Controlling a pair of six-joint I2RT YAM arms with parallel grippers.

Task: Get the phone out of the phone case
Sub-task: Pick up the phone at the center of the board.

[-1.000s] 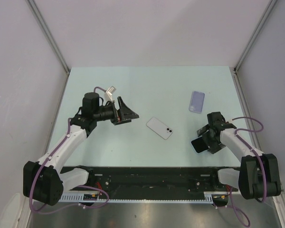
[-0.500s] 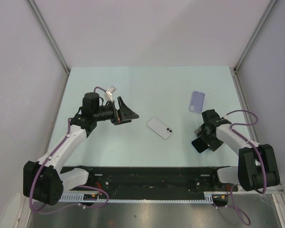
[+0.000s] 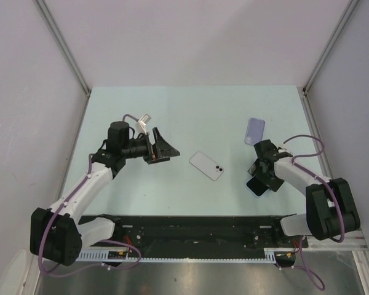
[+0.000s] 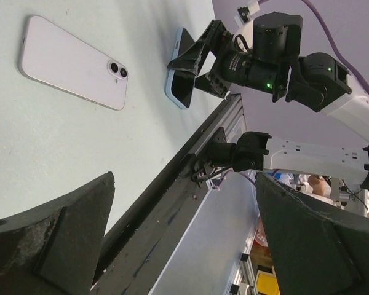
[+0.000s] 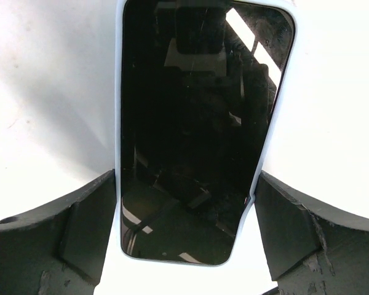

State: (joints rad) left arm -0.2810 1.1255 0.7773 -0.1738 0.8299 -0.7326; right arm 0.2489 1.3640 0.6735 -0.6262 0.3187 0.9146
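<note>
Top external: pale-green table, grey walls; left jaws spread; right jaws closed on phone's sides.

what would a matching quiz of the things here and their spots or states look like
1 white phone
2 cased phone
3 lilac item
4 left gripper

a screen up, between the fingers of the right gripper
b farthest back, on the right
c in the middle, camera lenses up
d open, holding nothing

Pairs: 1-c, 2-a, 3-b, 4-d

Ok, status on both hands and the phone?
Left hand open, empty. Right hand closed on cased phone, screen up. Loose white phone lies apart.
</note>
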